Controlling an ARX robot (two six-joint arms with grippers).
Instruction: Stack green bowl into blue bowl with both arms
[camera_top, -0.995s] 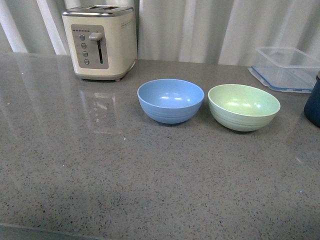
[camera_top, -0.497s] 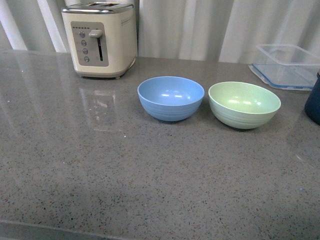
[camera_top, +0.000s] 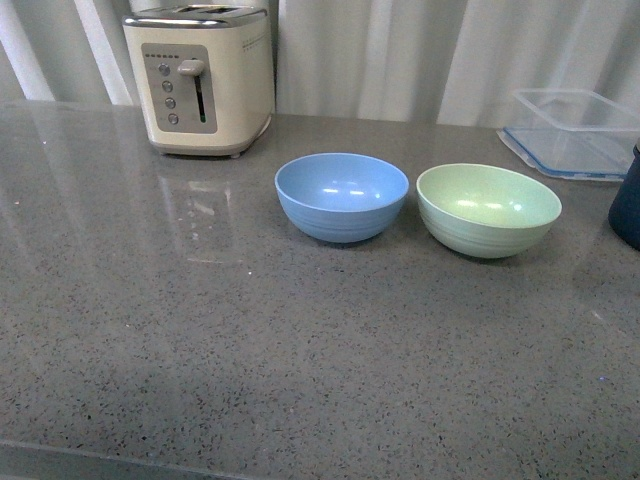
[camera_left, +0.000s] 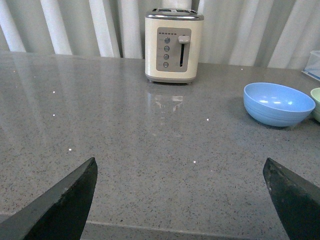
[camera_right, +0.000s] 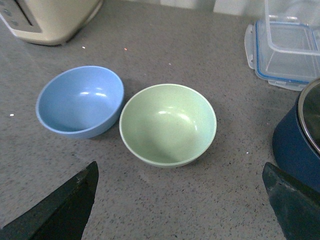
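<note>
nothing is done yet; the green bowl (camera_top: 488, 208) sits just beside the blue bowl (camera_top: 341, 195) on the counter (camera_top: 300, 350); our left gripper (camera_left: 179, 167) and right gripper (camera_right: 180, 167) gape wide, empty; we must lift and stack.

A grey speckled stone countertop (camera_top: 300, 380) fills the scene. It is glossy enough to carry pale streaks of light and a faint reflection just in front of the cream toaster (camera_top: 200, 82). Behind the toaster a white pleated curtain (camera_top: 380, 60) runs along the whole back edge. Well to the toaster's right sits a clear plastic container (camera_top: 575, 135) with blue trim. Just beside that is a dark navy container (camera_top: 628, 210), cut off by the frame.
</note>
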